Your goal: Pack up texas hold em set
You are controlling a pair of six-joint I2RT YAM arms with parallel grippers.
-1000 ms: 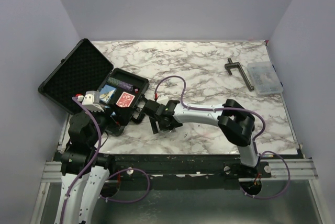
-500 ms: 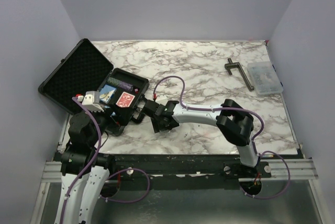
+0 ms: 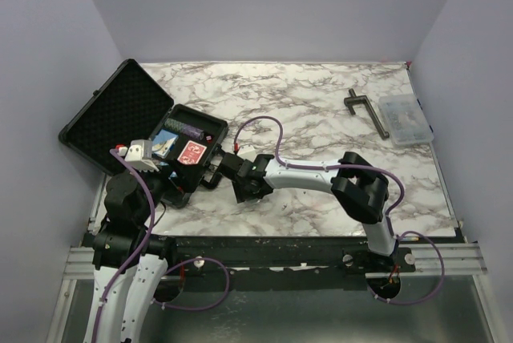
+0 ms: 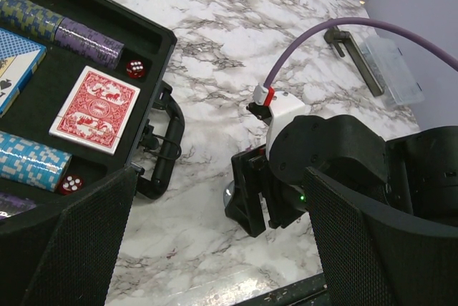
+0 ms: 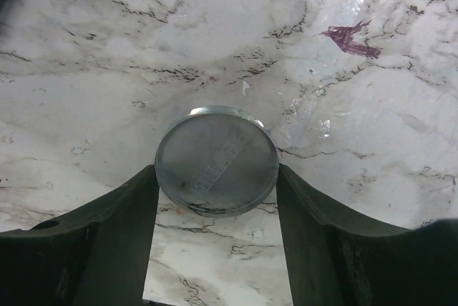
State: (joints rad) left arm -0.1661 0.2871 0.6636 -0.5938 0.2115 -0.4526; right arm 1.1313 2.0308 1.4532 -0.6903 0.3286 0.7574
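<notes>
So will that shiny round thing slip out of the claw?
Maybe. The silver disc looks smooth and shiny, and the right claw pinches only its thin rim, so it could slide. It looks like stiff metal, so it probably won't bend. Dropped on its edge, it might roll.

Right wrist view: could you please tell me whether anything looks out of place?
Yes: a silver disc lies on the table outside the open case, pinched by the right gripper. Cards and chips are inside the case.
</notes>
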